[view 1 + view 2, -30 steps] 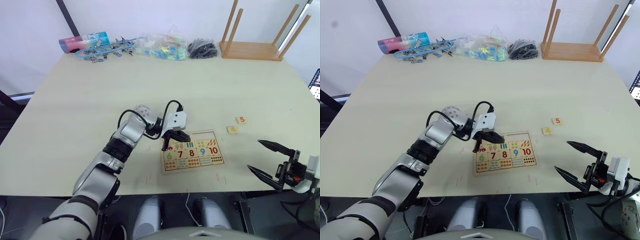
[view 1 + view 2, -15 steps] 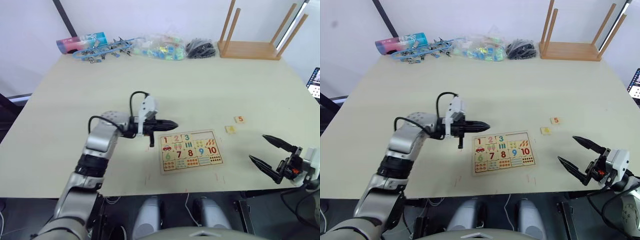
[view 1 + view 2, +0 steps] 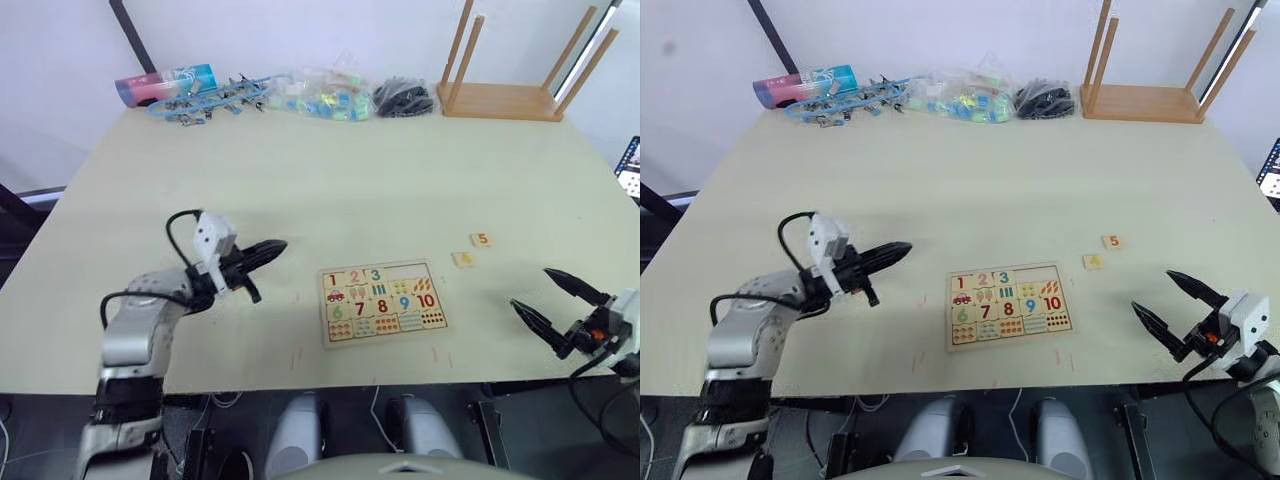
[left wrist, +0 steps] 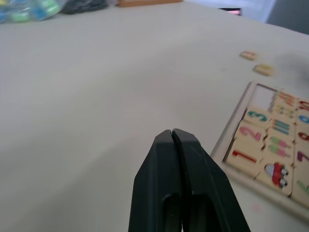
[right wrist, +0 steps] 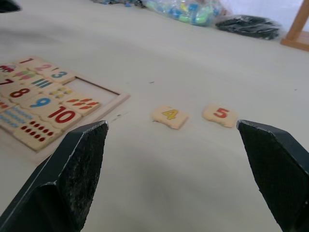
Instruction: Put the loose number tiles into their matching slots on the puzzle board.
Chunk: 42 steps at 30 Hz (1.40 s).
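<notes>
The puzzle board (image 3: pixel 382 300) lies near the table's front edge, with tiles 1, 2 and 3 seated in its top row. The two slots (image 5: pixel 95 90) at that row's right end are empty. Two loose number tiles rest on the table to the board's right: the yellow 4 (image 3: pixel 463 259) and the orange 5 (image 3: pixel 481 239). My left gripper (image 3: pixel 272 246) is shut and holds nothing, hovering left of the board. My right gripper (image 3: pixel 530 287) is wide open, right of the board and nearer the front edge than the two tiles.
An upturned wooden stool (image 3: pixel 505 95) stands at the back right. Along the far edge lie a black bundle (image 3: pixel 405 98), a bag of coloured pieces (image 3: pixel 320 95), blue clips (image 3: pixel 210 98) and a printed can (image 3: pixel 165 82).
My left gripper has drawn back leftward from the board's top row to the bare table beside it. The right gripper has shifted slightly right and stays open.
</notes>
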Each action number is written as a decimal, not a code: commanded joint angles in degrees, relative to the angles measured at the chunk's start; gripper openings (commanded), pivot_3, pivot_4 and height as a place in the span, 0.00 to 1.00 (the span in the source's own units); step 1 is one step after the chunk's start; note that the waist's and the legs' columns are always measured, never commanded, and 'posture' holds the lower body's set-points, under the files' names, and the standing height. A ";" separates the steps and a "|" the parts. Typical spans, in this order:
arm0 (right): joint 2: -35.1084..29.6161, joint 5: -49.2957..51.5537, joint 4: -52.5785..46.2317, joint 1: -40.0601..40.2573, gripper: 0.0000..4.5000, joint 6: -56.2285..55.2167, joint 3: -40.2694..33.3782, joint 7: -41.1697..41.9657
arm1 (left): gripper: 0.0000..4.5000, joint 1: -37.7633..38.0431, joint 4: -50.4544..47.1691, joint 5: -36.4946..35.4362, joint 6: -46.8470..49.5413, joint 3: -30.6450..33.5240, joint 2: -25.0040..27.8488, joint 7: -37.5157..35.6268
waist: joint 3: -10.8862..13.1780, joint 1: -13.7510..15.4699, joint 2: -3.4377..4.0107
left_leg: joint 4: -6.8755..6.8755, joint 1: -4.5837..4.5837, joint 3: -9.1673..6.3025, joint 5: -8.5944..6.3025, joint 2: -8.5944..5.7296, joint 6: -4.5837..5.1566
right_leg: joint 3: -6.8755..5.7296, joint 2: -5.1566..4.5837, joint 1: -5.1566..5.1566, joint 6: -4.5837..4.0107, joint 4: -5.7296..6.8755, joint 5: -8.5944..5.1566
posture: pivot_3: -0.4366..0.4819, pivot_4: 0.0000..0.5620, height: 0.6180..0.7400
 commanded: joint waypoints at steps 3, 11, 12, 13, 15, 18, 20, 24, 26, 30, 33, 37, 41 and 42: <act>-0.73 0.38 2.22 -0.74 1.00 -0.48 -2.99 -1.23 | 0.43 8.70 -5.50 -1.82 -5.47 4.70 -1.16 2.49 | 0.00 0.15 0.00 | 0.00 0.00 0.01 0.00 0.01 0.00 | -0.02 -0.05 0.00 -0.02 -0.01 -0.01 | 0.48 0.27 0.98; 0.64 2.03 1.84 1.20 1.00 -0.16 -4.60 -1.84 | 0.98 18.59 -8.12 -3.83 -11.46 10.97 -7.20 10.54 | -0.02 0.14 0.00 | -0.03 0.03 0.07 -0.01 0.05 0.01 | -0.04 -0.13 0.00 -0.22 -0.02 -0.12 | 0.48 0.27 0.98; 0.81 2.16 1.84 1.56 1.00 -0.40 -4.70 -1.73 | 0.98 19.56 -9.05 -4.29 -11.52 11.00 -8.23 11.53 | -0.02 0.13 0.00 | -0.04 0.02 0.07 -0.01 0.05 0.02 | -0.05 -0.14 0.00 -0.22 -0.04 -0.12 | 0.48 0.27 0.98; 1.34 2.19 1.61 2.19 1.00 -0.79 -4.73 -1.84 | 0.98 21.09 -10.12 -4.00 -12.21 10.86 -9.52 12.65 | -0.02 0.11 0.00 | -0.04 0.01 0.08 -0.02 0.05 0.02 | -0.04 -0.15 0.00 -0.22 -0.05 -0.12 | 0.48 0.27 0.98; 2.38 1.89 1.12 3.45 1.00 -1.99 -4.60 -1.83 | 0.98 23.88 -12.24 -4.42 -12.55 10.68 -11.45 14.16 | -0.04 0.11 -0.03 | -0.04 0.01 0.11 -0.03 0.04 0.04 | -0.01 -0.16 0.00 -0.21 -0.06 -0.12 | 0.48 0.27 0.98; 3.40 1.60 0.62 4.67 1.00 -3.44 -4.81 -2.17 | 0.98 26.75 -14.92 -5.81 -12.09 10.78 -12.87 15.73 | -0.04 0.11 -0.03 | -0.04 0.02 0.11 -0.04 0.06 0.04 | -0.02 -0.16 0.00 -0.23 -0.07 -0.13 | 0.48 0.27 0.98; 4.06 1.93 -0.37 5.80 1.00 -3.33 -5.00 -2.68 | 0.98 28.41 -15.74 -6.62 -12.13 10.95 -12.81 15.66 | -0.05 0.12 -0.02 | -0.04 0.02 0.11 -0.04 0.07 0.04 | -0.02 -0.15 0.00 -0.23 -0.07 -0.13 | 0.48 0.27 0.98; 5.01 1.70 -1.32 7.55 1.00 -3.37 -4.99 -3.47 | 0.98 30.12 -16.19 -7.16 -11.98 10.64 -11.58 14.95 | -0.06 0.07 -0.02 | -0.05 0.03 0.12 -0.04 0.08 0.04 | -0.02 -0.13 -0.01 -0.24 -0.08 -0.14 | 0.48 0.27 0.98; 5.15 1.59 -1.38 7.76 1.00 -3.41 -4.99 -3.70 | 0.98 30.23 -16.38 -7.77 -11.72 10.40 -11.27 15.00 | -0.06 0.10 -0.01 | -0.05 0.03 0.13 -0.04 0.09 0.04 | -0.01 -0.12 -0.01 -0.24 -0.09 -0.14 | 0.48 0.27 0.98; 5.24 1.41 -1.27 7.85 1.00 -3.66 -4.67 -3.86 | 0.98 29.41 -16.06 -7.84 -11.56 10.01 -10.48 15.29 | -0.06 0.09 -0.02 | -0.05 0.03 0.12 -0.04 0.08 0.04 | -0.02 -0.12 -0.01 -0.24 -0.10 -0.14 | 0.48 0.27 0.98; 5.31 1.28 -1.19 7.71 1.00 -3.83 -4.52 -4.02 | 0.98 28.81 -15.68 -7.90 -11.45 9.85 -10.13 15.36 | -0.06 0.09 -0.01 | -0.05 0.03 0.13 -0.04 0.08 0.04 | -0.02 -0.11 -0.01 -0.24 -0.10 -0.14 | 0.48 0.27 0.98; 5.44 1.16 -1.24 7.56 1.00 -3.92 -4.37 -4.16 | 0.98 28.33 -15.23 -7.89 -11.38 9.80 -9.88 15.40 | -0.06 0.08 -0.01 | -0.05 0.03 0.13 -0.04 0.08 0.04 | -0.02 -0.11 -0.01 -0.24 -0.10 -0.14 | 0.48 0.27 0.98; 5.68 0.81 -1.29 6.96 1.00 -3.83 -4.03 -4.77 | 0.98 27.55 -14.25 -7.54 -11.57 9.47 -9.13 14.82 | -0.06 0.10 -0.01 | -0.05 0.03 0.13 -0.04 0.08 0.04 | -0.01 -0.11 -0.01 -0.24 -0.11 -0.14 | 0.48 0.27 0.98; 5.74 0.72 -1.26 6.87 1.00 -3.94 -4.01 -4.84 | 0.98 27.47 -14.06 -7.49 -11.66 9.37 -8.98 14.68 | -0.06 0.10 -0.01 | -0.05 0.03 0.13 -0.04 0.08 0.04 | -0.02 -0.11 -0.01 -0.24 -0.11 -0.14 | 0.48 0.27 0.98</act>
